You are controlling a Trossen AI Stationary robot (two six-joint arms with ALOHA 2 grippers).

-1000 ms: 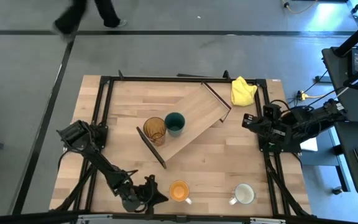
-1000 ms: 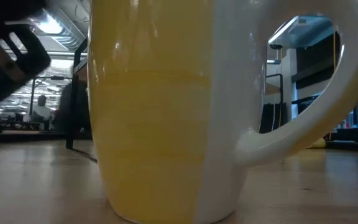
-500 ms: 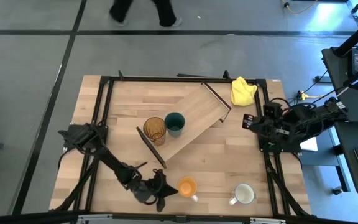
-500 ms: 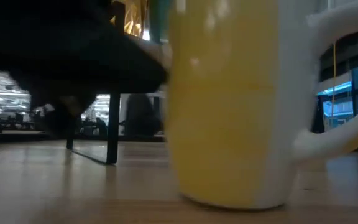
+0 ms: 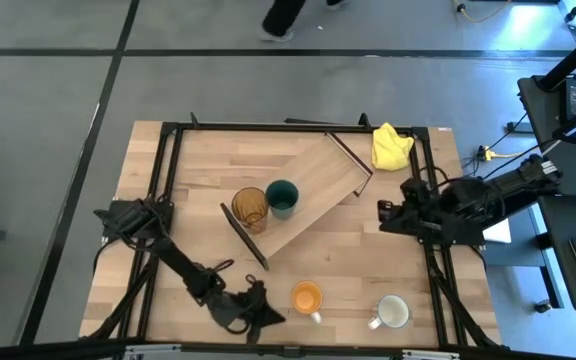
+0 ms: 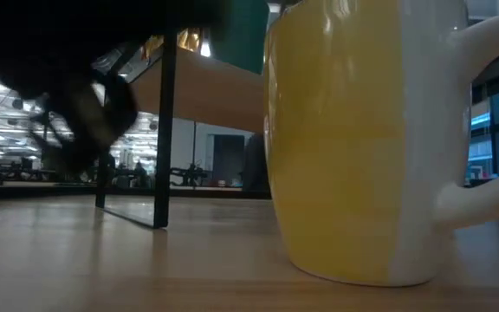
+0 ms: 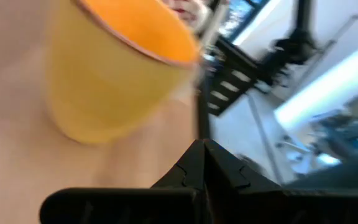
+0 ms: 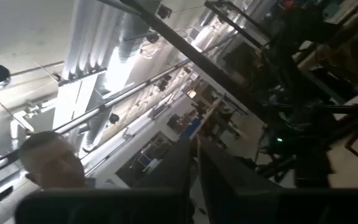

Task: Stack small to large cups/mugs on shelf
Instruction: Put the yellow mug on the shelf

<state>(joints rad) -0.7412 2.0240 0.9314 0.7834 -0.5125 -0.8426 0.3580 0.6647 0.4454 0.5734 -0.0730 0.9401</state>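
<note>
Table (image 5: 388,250): pale butcher-block wood in a dark metal frame, bearing everything you work with. Shelf (image 5: 308,195): long flat light-wood board with thin dark end panels, lying slantwise across the middle of the table. Two vessels already stand on it, side by side near its lower end: the amber ribbed glass tumbler (image 5: 249,207), translucent and fluted, and the dark teal cup (image 5: 281,197), smooth and round-rimmed. Two remain off it at the near edge, so you are about halfway: the white handled mug (image 5: 392,312), glazed, near the right corner, and the orange handled mug (image 5: 307,298), glossy, with a white handle, well left of it. Yellow cloth (image 5: 390,145): crumpled, at the far right corner. Left gripper (image 5: 258,312): fingers closed on nothing, just beside the orange mug. Right gripper (image 5: 384,213): near the right edge, fingers nearly together, holding nothing that you can see.
</note>
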